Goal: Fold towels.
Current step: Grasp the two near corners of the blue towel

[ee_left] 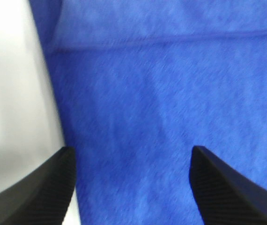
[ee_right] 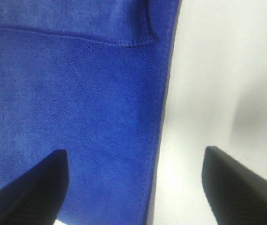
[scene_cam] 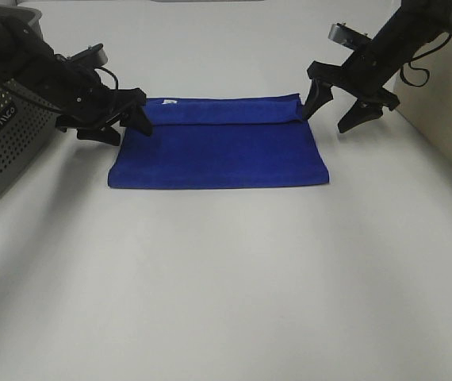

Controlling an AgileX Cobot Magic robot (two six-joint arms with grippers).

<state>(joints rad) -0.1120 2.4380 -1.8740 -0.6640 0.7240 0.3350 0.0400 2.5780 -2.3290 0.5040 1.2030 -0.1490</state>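
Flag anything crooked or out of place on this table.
The blue towel is folded unevenly: a hemmed edge runs across it near the far side, flush with no outer edge, and the far right corner bulges. Nothing else stands out.

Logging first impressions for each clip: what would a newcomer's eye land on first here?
The royal-blue towel stands out first, lying folded on the white table, a narrow flap turned over along its far edge. The left pincer and right pincer stand open at its two far corners, holding nothing. A grey perforated basket sits at the table's left edge.
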